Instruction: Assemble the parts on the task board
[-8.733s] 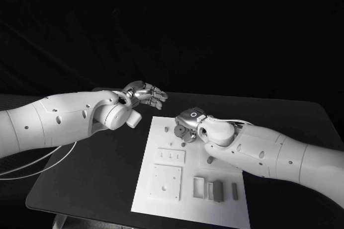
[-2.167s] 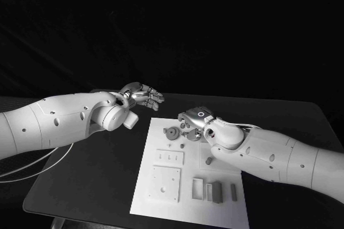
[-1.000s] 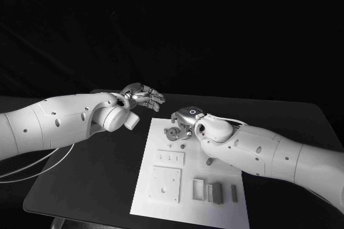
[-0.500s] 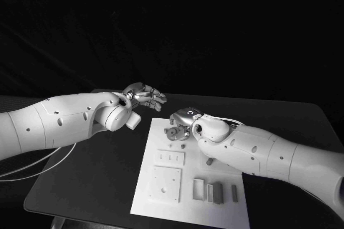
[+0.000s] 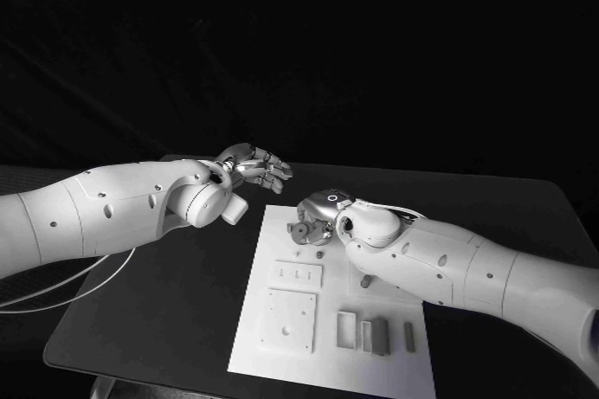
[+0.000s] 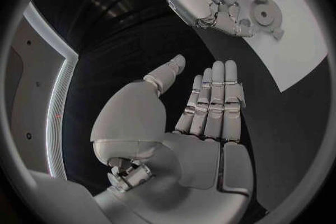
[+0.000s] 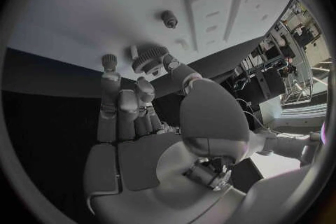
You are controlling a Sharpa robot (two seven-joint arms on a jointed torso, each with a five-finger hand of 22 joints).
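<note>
Gear handled at the task board's far end

The gear [image 7: 148, 59] was reached by the right hand [image 7: 140, 112] near the far edge of the task board [image 5: 281, 356]; the left hand [image 6: 210, 101] was held released, fingers straight, over the bare table [image 5: 163, 304]. A slip could be caused by too light a pinch, and the gear might roll off the nearby edge. Free room was left on the left side.

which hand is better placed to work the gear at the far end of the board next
Right. The right hand already has its fingertips at the gear on the task board. The left hand hangs open above the black table, off the board's far corner, holding nothing.
</note>
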